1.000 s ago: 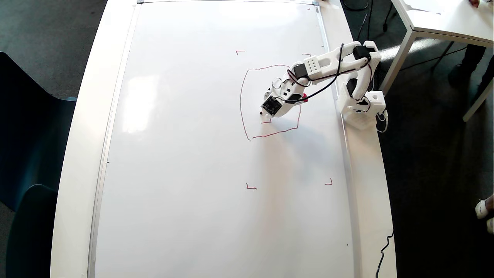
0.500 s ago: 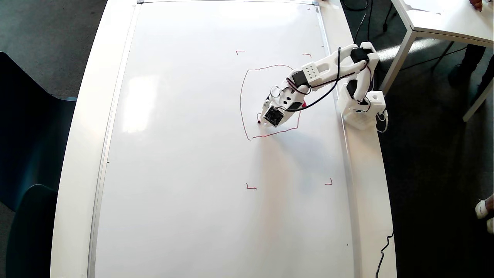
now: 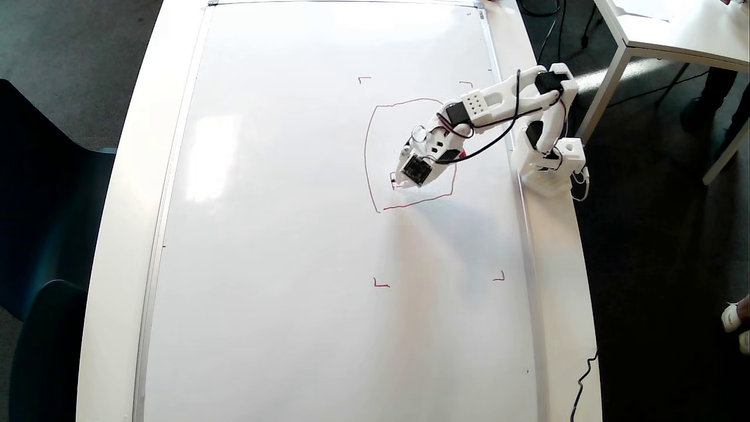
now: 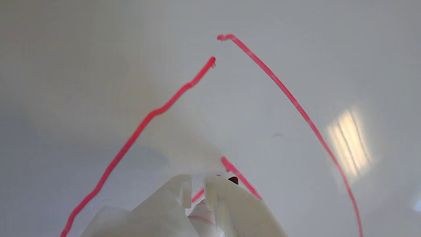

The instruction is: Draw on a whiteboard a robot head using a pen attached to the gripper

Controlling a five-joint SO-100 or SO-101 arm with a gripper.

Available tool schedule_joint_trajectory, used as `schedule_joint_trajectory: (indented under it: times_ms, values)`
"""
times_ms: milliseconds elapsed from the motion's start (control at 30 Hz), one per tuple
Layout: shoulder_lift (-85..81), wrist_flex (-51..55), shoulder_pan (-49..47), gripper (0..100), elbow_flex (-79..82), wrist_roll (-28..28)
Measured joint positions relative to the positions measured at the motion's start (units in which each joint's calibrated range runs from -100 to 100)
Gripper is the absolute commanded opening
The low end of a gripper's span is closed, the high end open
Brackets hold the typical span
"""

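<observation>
The whiteboard (image 3: 281,234) fills the table. On its right part is the robot head (image 3: 365,158), a red rounded square outline with a gap at its lower left corner. A short red stroke (image 3: 392,177) lies inside it. My gripper (image 3: 400,179) hovers low over that stroke, inside the outline's lower part. It is shut on the pen, whose red end (image 3: 463,153) sticks out behind. In the wrist view the white fingers (image 4: 227,197) hold the pen close to the board. Its dark tip (image 4: 233,180) sits beside a short red line (image 4: 241,176), and the outline's lines (image 4: 296,102) nearly meet ahead.
Small red corner marks (image 3: 364,78) (image 3: 381,284) (image 3: 499,277) frame the drawing area. The arm's base (image 3: 548,158) stands on the white table rim at the right. A second white table (image 3: 674,29) is at the top right, dark chairs (image 3: 35,205) at the left.
The gripper has moved a little down the picture inside the outline. A short red stroke now shows just left of it.
</observation>
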Motion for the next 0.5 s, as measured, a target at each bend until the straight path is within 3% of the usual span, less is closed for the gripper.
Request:
schedule_joint_trajectory:
  times_ms: [233,500]
  values:
    - [-8.3,0.0,2.19,1,3.29,3.65]
    - [-9.57,0.0,13.73,1,9.32,5.39]
